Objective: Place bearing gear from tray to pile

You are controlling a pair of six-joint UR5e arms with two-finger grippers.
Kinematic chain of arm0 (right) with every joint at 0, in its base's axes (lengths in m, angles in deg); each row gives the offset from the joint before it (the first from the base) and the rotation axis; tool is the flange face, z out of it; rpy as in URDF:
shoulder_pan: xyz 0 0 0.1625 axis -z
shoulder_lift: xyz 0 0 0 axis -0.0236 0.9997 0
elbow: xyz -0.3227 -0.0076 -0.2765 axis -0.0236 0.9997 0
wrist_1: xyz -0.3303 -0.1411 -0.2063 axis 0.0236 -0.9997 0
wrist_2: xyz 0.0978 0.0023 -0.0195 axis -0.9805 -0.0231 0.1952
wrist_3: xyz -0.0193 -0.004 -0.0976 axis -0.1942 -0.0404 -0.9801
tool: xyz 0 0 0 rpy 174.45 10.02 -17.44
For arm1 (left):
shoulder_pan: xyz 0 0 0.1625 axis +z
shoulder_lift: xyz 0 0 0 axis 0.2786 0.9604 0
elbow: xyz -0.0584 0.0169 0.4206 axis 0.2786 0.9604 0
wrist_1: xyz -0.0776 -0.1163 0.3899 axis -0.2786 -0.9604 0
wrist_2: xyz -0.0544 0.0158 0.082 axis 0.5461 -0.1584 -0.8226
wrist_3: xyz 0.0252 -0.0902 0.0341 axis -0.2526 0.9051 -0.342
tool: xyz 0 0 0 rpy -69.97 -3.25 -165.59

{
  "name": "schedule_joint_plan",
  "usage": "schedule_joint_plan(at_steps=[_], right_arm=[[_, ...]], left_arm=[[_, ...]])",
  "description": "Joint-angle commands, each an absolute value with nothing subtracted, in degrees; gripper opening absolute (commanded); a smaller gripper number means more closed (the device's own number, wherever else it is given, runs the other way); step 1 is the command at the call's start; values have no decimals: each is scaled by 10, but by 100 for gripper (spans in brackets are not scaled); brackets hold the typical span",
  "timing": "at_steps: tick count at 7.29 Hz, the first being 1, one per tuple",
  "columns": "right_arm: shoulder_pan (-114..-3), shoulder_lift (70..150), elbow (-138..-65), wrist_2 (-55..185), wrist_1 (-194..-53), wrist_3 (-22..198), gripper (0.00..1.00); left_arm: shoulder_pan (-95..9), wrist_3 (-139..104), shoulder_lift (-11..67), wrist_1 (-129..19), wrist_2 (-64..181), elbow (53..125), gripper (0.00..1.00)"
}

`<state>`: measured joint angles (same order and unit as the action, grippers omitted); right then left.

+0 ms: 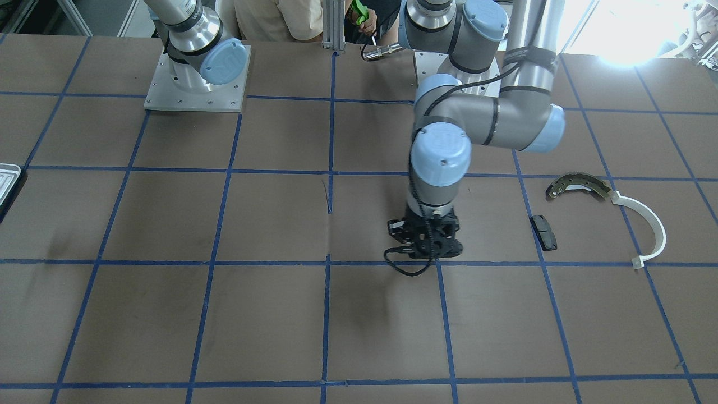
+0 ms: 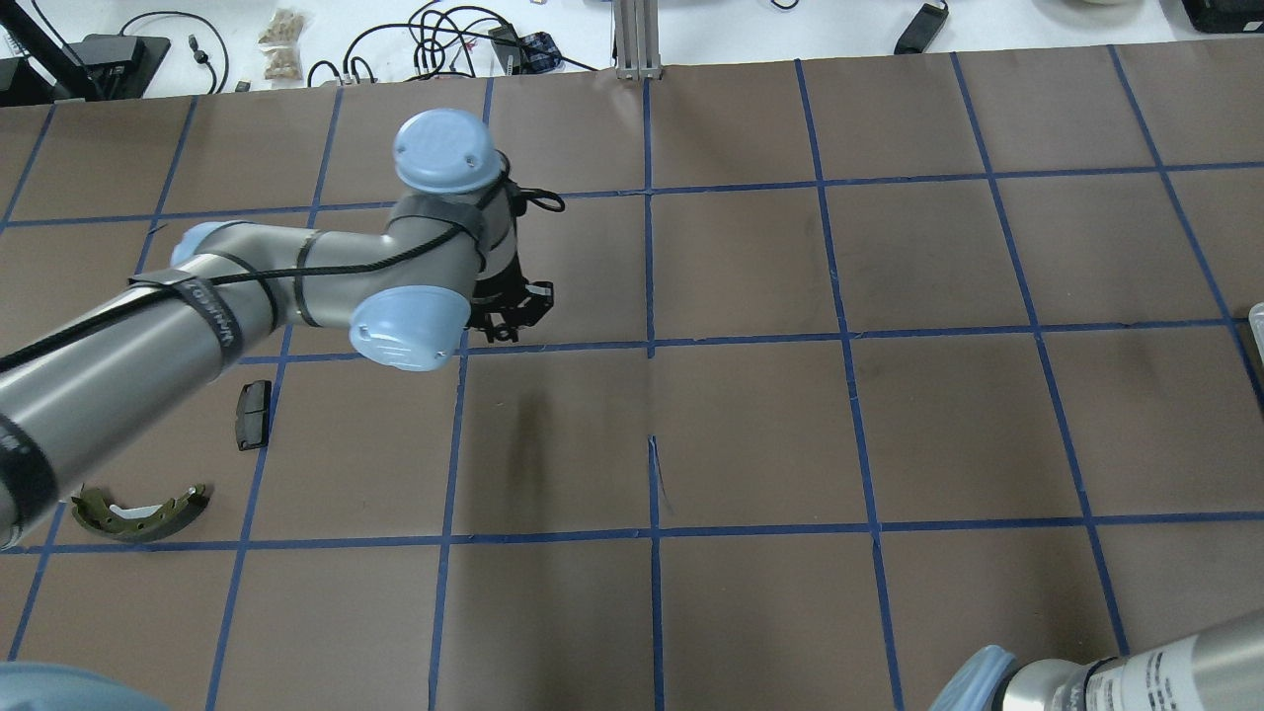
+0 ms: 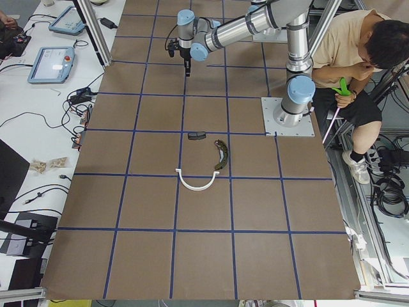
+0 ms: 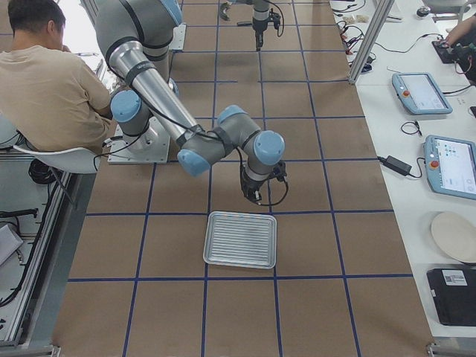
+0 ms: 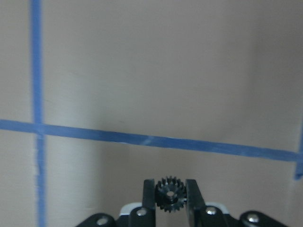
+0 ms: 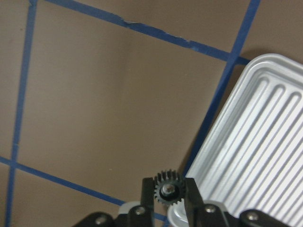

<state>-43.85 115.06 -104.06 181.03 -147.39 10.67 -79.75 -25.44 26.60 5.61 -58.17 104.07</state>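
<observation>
The left pincer [image 5: 170, 188] is clamped on a small black toothed gear [image 5: 170, 195], its fingers [image 5: 149, 194] pressing on the teeth from either side, and it hangs over bare worktop [image 1: 280, 314] near the middle, beside a blue tape line [image 5: 142, 139]. The pile is well apart from it, towards the robot's left: a brake shoe [image 1: 578, 185], a white plastic arc [image 1: 650, 224] touching the shoe's end, and a black pad [image 1: 543, 232] nearest the arm. The right pincer [image 6: 165, 185] likewise grips a second gear [image 6: 165, 190], just beside the rounded corner of the ribbed tray [image 6: 255, 142]. The step in hand looks like the carry to the pile. To do it well, the left arm should travel sideways at its present height so the gear clears the pad, then come down close to the pad without touching any part. The squeeze should not loosen until the gear is low over the worktop, since a toothed wheel dropped from height would likely bounce or roll. The gear's face seems to lie level, so a low release should land it flat.
</observation>
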Motion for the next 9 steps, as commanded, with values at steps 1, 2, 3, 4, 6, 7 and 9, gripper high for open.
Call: schedule_joint_plan(at_steps=[1, 2, 3, 4, 6, 7, 9], right_arm=[[-569, 1212, -1076, 1808, -1431, 325, 4], [-646, 1233, -1098, 1793, -1433, 454, 4], [-723, 1235, -1107, 1765, -1440, 586, 5], [-800, 1228, -1109, 1745, -1454, 704, 5], [-918, 1174, -1116, 1689, -1578, 876, 8], [-966, 1138, -1117, 1678, -1639, 932, 9], [-1021, 1066, -1129, 1648, -1774, 1027, 13]], left_arm=[[-654, -484, 217, 62, -602, 1091, 0], [-588, -558, 216, 74, -603, 1095, 0], [-524, -614, 221, 77, -601, 1098, 0], [-467, -697, 236, 92, -597, 1099, 0], [-413, -769, 277, 137, -574, 1101, 0], [-403, -776, 289, 147, -572, 1101, 2], [-393, -766, 305, 160, -551, 1097, 62]])
